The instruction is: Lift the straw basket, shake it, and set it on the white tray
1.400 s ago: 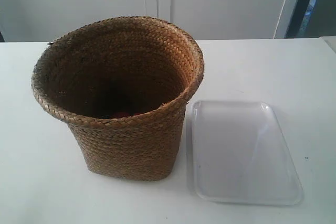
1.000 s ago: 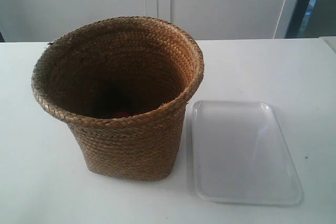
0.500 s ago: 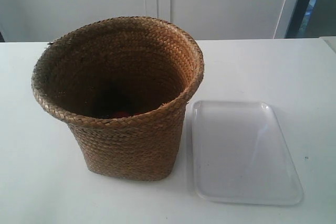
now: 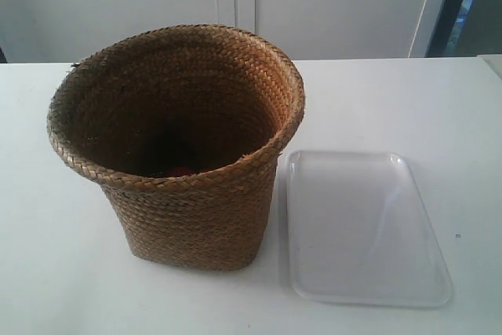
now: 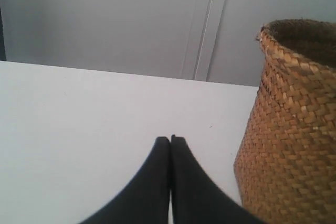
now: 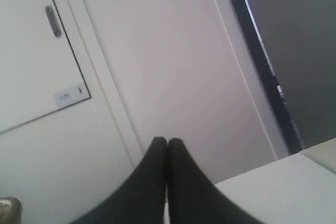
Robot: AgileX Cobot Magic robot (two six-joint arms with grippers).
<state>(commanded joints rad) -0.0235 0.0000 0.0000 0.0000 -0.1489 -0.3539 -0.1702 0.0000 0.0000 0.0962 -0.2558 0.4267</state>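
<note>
The tall brown woven straw basket (image 4: 188,194) stands upright on the white table (image 4: 47,272), the shallow white plastic tray (image 4: 361,233) just beside it at four o'clock. The left gripper (image 5: 170,139), near the basket's wall, and the right gripper (image 6: 167,140) have fingers pressed together, empty.

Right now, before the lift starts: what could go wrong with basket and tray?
Both the left hand and right hand are shut; approaching the straw basket that way may shove it into the white tray right beside it.
A red item lies in the basket's bottom; shaking could throw it out.
The tray is shallow; an off-centre basket may tip.
</note>
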